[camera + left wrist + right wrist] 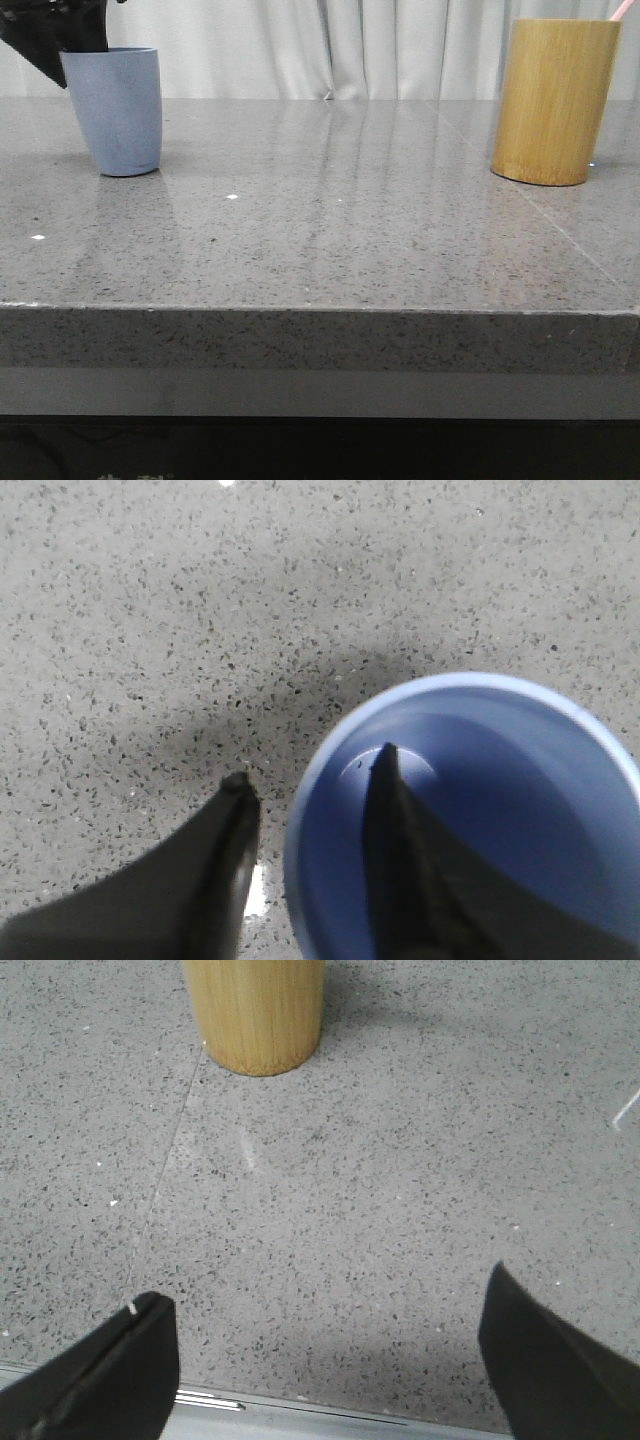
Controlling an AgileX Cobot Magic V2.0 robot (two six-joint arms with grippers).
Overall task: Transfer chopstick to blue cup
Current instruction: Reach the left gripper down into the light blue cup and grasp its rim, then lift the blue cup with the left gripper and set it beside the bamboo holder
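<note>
The blue cup [120, 110] stands upright at the far left of the table. In the left wrist view its inside [500, 810] looks empty. My left gripper [312, 765] is open and straddles the cup's rim, with one finger inside the cup and one outside, and a strip of table shows between the outer finger and the cup wall. It appears dark behind the cup in the front view [60, 35]. A pink chopstick tip [622, 9] sticks out of the bamboo cylinder [553, 100] at the far right. My right gripper [325, 1285] is open and empty, well short of the cylinder [258, 1015].
The grey speckled table [320, 220] stretches between the two vessels. Its front edge [300, 1410] lies right under my right gripper. A white curtain [330, 50] hangs behind the table.
</note>
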